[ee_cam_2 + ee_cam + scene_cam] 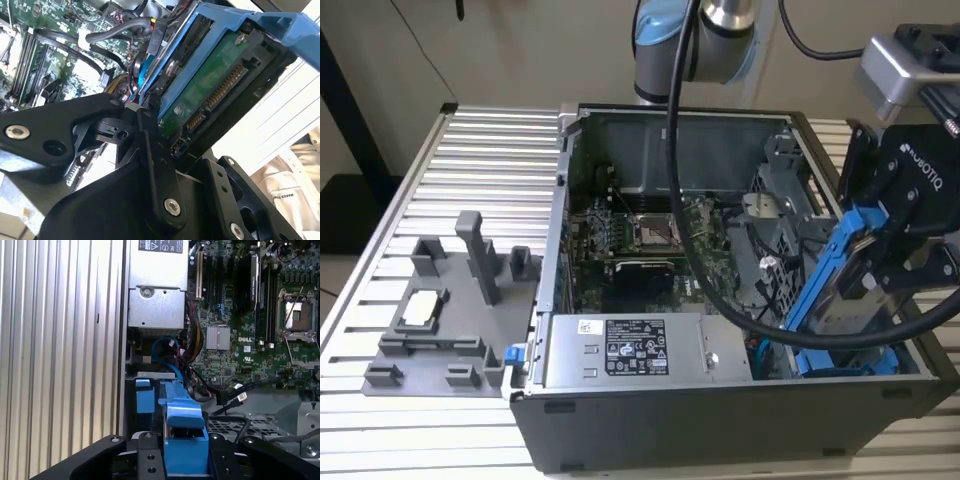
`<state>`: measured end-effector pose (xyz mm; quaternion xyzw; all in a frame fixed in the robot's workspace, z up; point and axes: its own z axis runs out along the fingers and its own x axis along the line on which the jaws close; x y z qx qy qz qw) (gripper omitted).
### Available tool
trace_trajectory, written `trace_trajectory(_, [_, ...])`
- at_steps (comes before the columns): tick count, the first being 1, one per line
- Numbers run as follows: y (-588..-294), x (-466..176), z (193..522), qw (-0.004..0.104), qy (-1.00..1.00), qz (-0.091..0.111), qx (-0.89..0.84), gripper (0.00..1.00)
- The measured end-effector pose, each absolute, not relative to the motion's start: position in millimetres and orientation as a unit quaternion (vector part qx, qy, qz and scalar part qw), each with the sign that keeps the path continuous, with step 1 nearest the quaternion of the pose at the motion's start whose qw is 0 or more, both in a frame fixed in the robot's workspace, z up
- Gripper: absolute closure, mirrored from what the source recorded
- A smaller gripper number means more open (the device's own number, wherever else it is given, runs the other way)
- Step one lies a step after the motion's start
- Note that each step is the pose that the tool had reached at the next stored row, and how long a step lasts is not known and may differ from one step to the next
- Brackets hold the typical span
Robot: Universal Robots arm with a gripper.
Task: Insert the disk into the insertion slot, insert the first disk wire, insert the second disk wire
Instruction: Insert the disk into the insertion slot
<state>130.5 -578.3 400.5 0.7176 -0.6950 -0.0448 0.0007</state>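
Note:
My gripper (870, 268) is shut on the disk (840, 300), a grey drive in a bright blue carrier. It holds the disk tilted over the open computer case at the exterior view's right, lower end dipping inside the case wall. The second wrist view shows the disk's (215, 85) green board and connector pins beside a black finger (155, 165). In the first wrist view the blue carrier (182, 437) sits between the jaws. The grey metal drive cage (788, 195) stands just behind; the insertion slot's mouth is hidden by the disk. Loose black wires (230, 395) lie near the cage.
The silver power-supply box (630, 350) lies along the case's near wall, with the motherboard (650, 235) behind it. A grey fixture tray (440, 320) with upright posts stands on the slatted metal table (490, 150) at the exterior view's left. A thick black cable (720, 290) droops across the case.

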Motion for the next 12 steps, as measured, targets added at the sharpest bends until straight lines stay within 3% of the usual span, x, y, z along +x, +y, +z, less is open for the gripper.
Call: trace_trajectory(12, [-578.2,130.7,381.5,0.0,-0.695,-0.046,0.718,0.67])
